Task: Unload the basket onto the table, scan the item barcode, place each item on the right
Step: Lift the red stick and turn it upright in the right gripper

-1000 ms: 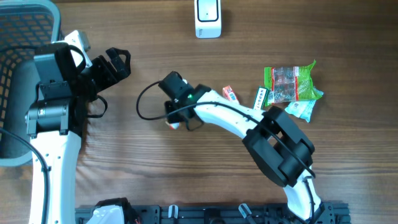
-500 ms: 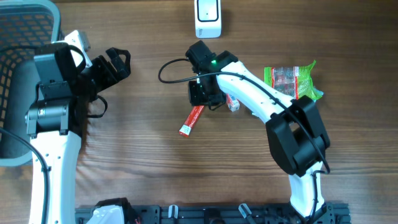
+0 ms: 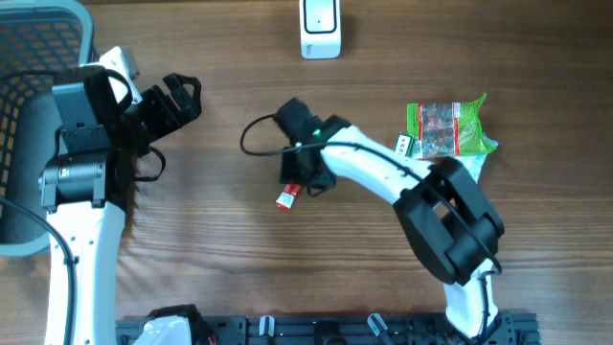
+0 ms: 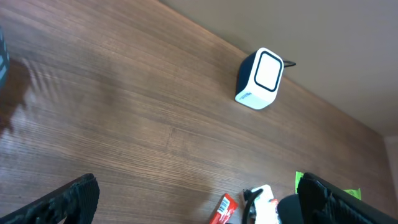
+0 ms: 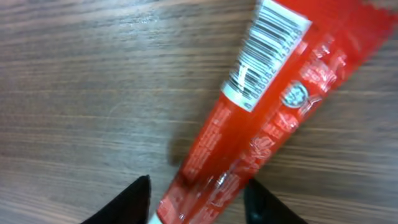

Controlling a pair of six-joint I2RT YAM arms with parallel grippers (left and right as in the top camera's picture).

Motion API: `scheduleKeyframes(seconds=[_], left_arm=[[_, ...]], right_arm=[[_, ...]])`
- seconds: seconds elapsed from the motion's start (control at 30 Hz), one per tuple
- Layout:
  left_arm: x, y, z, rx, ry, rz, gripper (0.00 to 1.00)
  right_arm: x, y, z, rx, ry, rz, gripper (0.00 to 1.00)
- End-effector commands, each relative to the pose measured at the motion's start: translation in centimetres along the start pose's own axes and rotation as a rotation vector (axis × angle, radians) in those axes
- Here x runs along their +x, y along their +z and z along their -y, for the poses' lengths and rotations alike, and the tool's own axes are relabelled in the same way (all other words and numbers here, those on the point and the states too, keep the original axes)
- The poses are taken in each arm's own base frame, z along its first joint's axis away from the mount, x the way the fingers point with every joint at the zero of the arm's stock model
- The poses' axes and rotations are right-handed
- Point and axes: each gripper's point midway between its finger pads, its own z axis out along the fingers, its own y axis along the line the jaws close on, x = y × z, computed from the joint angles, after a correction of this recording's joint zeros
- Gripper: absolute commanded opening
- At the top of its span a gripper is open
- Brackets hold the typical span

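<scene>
On the brown wood-grain table, close to its middle, a long red foil sachet lies flat and slanted, and the right arm's black pincer is down over its upper end. From the right wrist camera I can see the sachet's white barcode panel facing up near the far end, with small white print running along the red film. The two black fingertips stand part-way apart on either side of the sachet's near end. The right one looks to be touching the film and the left one sits just beside it, but I cannot tell whether they actually grip it. A black cable loops out from the right wrist over the wood. At the far edge of the table stands a white-faced, dark-sided box-shaped barcode scanner, well apart from the sachet. To the right lies a green clear-windowed snack packet, with a small white-and-green packet just beside it. Over on the left, the left arm's pincer hangs above bare wood with its fingers spread wide and nothing between them. Behind that arm sits a grey-blue mesh basket at the table's corner.
</scene>
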Motion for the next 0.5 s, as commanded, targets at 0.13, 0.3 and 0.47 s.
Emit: scheduleKeyframes(seconds=[0.13,0.3,0.47], left_arm=[[0.0,0.1,0.1,0.011,0.017,-0.005,1.0],[0.0,0.1,0.1,0.011,0.017,-0.005,1.0],[0.0,0.1,0.1,0.011,0.017,-0.005,1.0]], right_arm=[[-2.4,0.0,2.9,0.216,-0.051,0.217,0.24],[-4.4,-0.6,3.0,0.267,-0.181,0.309,0.24],[-6.1,-0.9,1.6,0.229,-0.255,0.37,0.24]])
